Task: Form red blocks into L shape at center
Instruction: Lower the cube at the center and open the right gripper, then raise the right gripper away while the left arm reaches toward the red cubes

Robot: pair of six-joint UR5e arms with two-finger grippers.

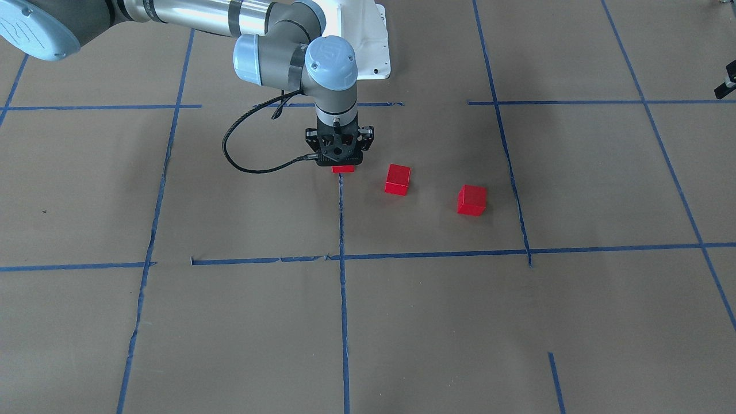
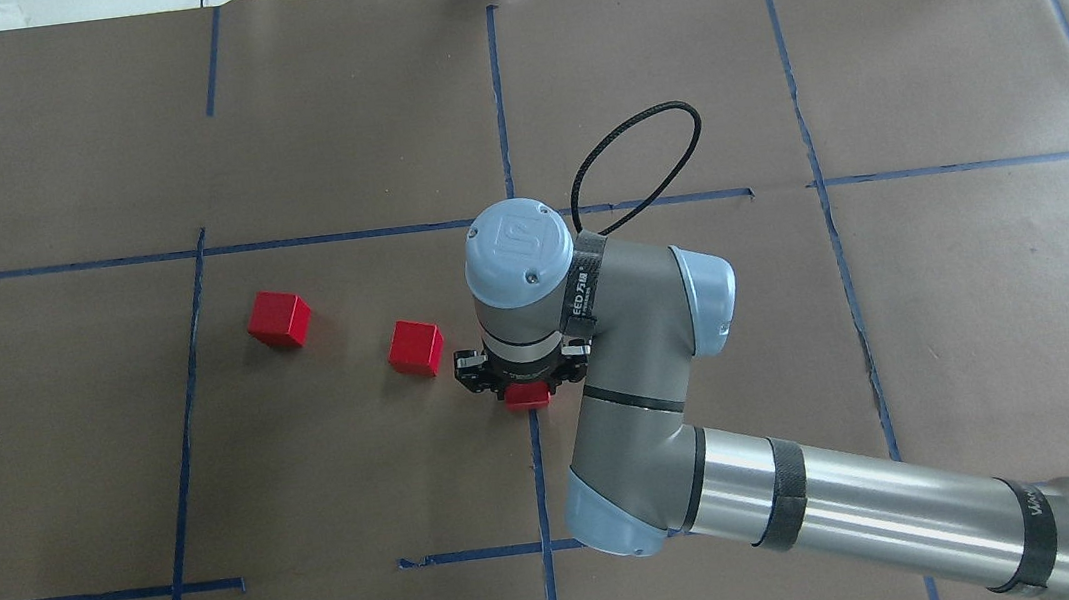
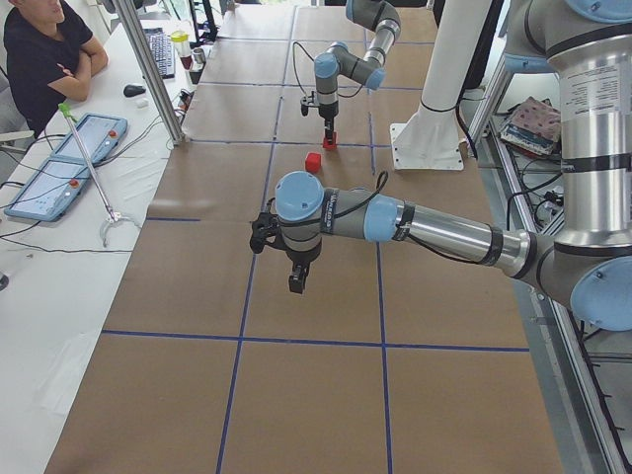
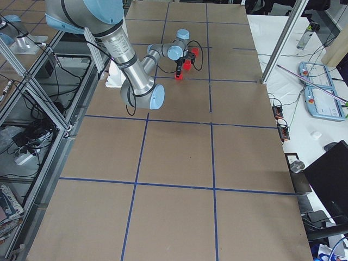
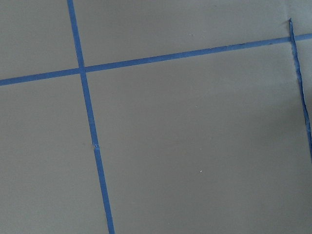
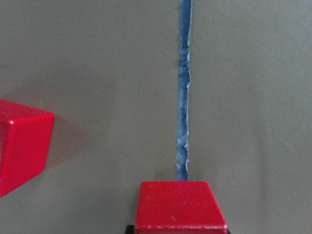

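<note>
Three red blocks lie on the brown paper. My right gripper points straight down at the center, on the long blue tape line. It is opening around one red block, which sits at the paper's surface; the block also shows in the overhead view and the right wrist view. A second red block stands close beside it, apart from it. The third red block lies farther out the same way. My left gripper hovers over bare paper far from the blocks; I cannot tell whether it is open.
The robot's white base plate sits behind the right gripper. A black cable loops from the right wrist. An operator sits at a side table with tablets.
</note>
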